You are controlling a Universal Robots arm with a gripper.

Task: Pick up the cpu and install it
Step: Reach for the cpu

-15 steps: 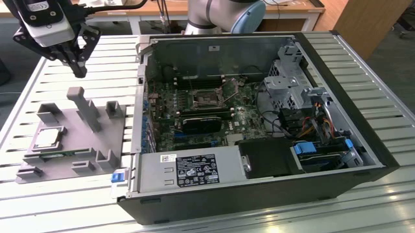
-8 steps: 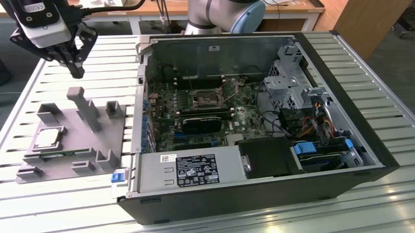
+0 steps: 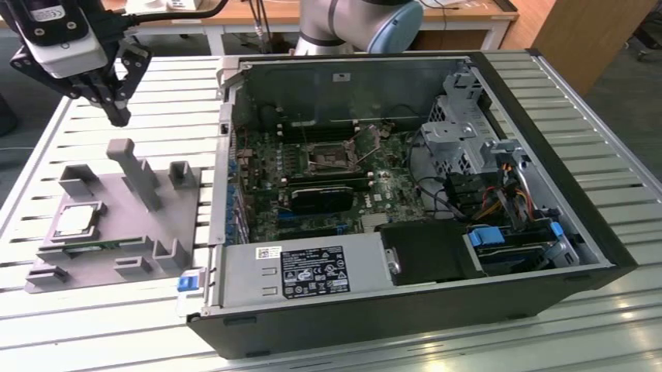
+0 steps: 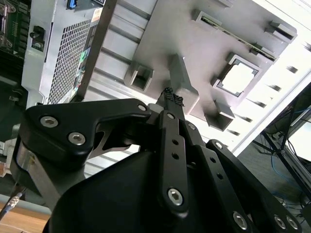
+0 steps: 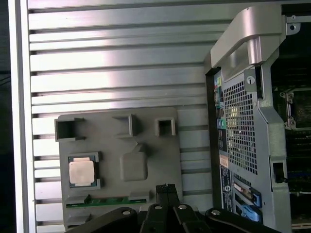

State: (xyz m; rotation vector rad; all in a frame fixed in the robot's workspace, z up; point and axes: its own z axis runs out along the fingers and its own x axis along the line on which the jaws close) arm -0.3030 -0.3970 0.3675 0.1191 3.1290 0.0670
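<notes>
A: Exterior view. Gripper (image 3: 116, 116) hangs above the far end of the grey fixture plate (image 3: 112, 208), fingers drawn together, nothing held. The cpu (image 3: 79, 221) lies flat in its square nest near the exterior view's left edge of the plate, apart from the gripper and lower down. Open computer case (image 3: 414, 314) is just beside the plate, with the socket (image 3: 329, 159) on the motherboard (image 3: 310, 190)

B: Judgement: the step in hand is the approach for the pick. The chip is thin and sits low in its nest, so a grip on two opposite edges, squared to the nest and coming straight down, looks safest. The tall post (image 3: 132, 167) stands near the path and should be cleared

A: Second wrist view. Gripper (image 4: 170, 99) closed and empty, black anodised links with steel screws. The cpu (image 4: 239, 78) shows a bright, mirror-like top, washed out by glare. Fixture plate (image 4: 160, 39) is matt grey plastic, blocky

B: A polished metal lid is probably slick; the darker rim should give better purchase

A: First wrist view. Gripper (image 5: 166, 187) shut, over the plate's edge. The cpu (image 5: 81, 172) is dull silver, framed by grey corner blocks. A green board edge (image 5: 107, 200) sits in a slot beside it. Ribbed aluminium table (image 5: 121, 58) lies under all of it
</notes>
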